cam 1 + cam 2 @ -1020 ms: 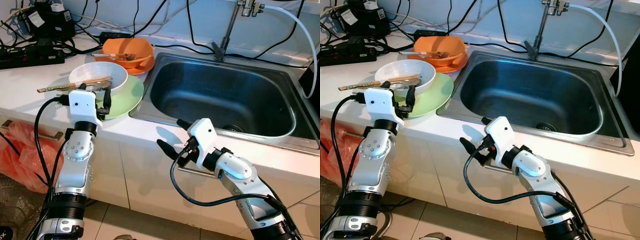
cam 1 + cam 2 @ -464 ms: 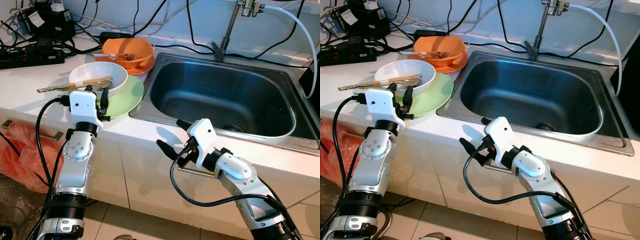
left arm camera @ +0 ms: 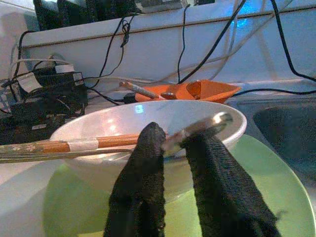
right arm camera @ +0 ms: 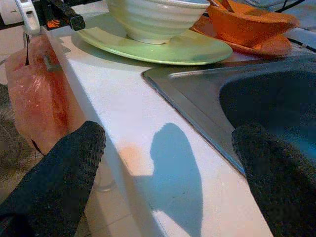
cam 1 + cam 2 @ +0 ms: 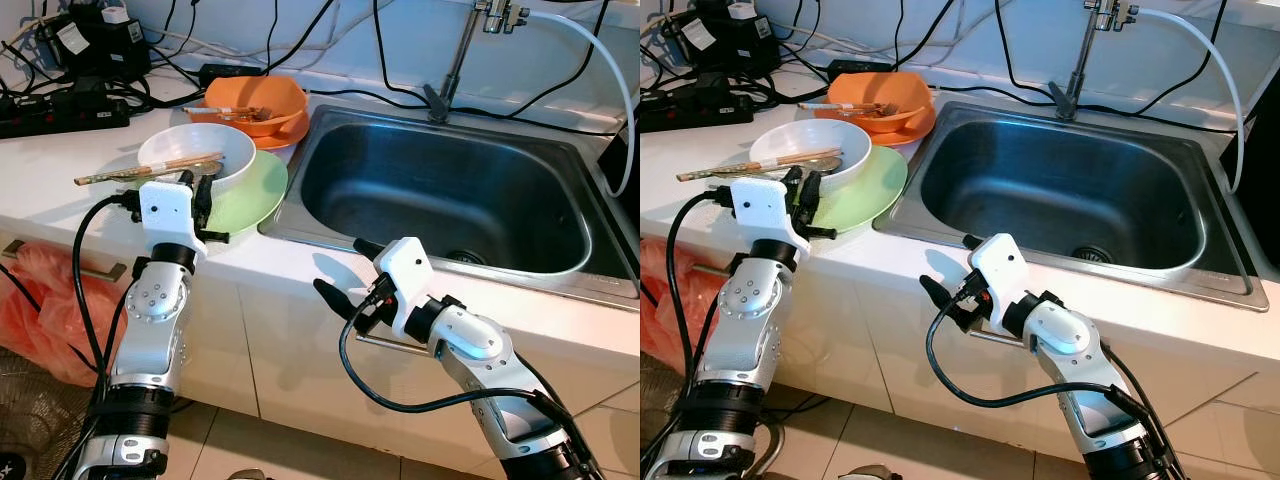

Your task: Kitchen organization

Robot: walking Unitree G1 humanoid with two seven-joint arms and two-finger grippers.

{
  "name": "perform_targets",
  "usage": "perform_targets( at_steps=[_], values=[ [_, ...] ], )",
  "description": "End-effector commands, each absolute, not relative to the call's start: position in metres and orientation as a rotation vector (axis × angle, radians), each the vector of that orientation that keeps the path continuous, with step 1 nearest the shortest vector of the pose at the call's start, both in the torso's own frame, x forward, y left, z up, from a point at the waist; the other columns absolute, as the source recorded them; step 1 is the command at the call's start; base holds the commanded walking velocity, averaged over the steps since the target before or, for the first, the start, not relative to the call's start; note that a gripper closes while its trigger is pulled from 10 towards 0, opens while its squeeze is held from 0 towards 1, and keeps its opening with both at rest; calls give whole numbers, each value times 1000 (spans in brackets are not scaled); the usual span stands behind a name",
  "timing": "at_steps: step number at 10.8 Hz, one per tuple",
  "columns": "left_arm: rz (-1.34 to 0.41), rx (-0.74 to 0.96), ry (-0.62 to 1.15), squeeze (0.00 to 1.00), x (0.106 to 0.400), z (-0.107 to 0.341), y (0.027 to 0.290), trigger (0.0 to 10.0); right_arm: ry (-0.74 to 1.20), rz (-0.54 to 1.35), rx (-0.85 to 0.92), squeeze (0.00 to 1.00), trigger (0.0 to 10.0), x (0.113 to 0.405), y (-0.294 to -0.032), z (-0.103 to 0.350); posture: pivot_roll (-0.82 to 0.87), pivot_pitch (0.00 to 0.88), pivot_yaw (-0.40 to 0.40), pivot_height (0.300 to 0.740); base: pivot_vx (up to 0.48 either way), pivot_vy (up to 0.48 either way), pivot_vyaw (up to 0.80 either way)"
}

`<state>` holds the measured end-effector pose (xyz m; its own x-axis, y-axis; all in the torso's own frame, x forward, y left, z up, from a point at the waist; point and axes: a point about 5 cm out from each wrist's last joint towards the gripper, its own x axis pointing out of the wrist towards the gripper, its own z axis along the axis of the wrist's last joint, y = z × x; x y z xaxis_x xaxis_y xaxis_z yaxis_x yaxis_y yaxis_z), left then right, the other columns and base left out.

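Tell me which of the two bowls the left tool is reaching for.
The white ceramic bowl on the round green plate, holding wooden chopsticks; the left tool is at its rim. The orange bowl sits farther back.

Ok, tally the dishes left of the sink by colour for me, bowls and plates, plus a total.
White bowl: 1
Orange bowl: 1
Green plate: 1
Orange plate: 1
By colour: white 1, green 1, orange 2
Total: 4 dishes
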<state>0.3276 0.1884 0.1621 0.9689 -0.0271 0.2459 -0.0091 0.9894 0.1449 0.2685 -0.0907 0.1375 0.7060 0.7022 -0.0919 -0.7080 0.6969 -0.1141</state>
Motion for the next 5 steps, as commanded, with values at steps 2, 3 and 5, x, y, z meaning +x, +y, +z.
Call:
perform_targets(
  at_steps=[2, 3, 5],
  values=[
    [-30, 141, -250, 0, 332, 166, 186, 0, 25, 753, -140, 0, 10000, 271, -95, 141, 85, 0, -19, 740, 0, 0, 0],
    [-36, 137, -250, 0, 332, 167, 186, 0, 24, 764, -136, 0, 10000, 270, -93, 141, 85, 0, -19, 740, 0, 0, 0],
    [-56, 127, -246, 0, 332, 166, 183, 0, 31, 772, -141, 0, 10000, 268, -94, 140, 85, 0, -18, 740, 0, 0, 0]
  ],
)
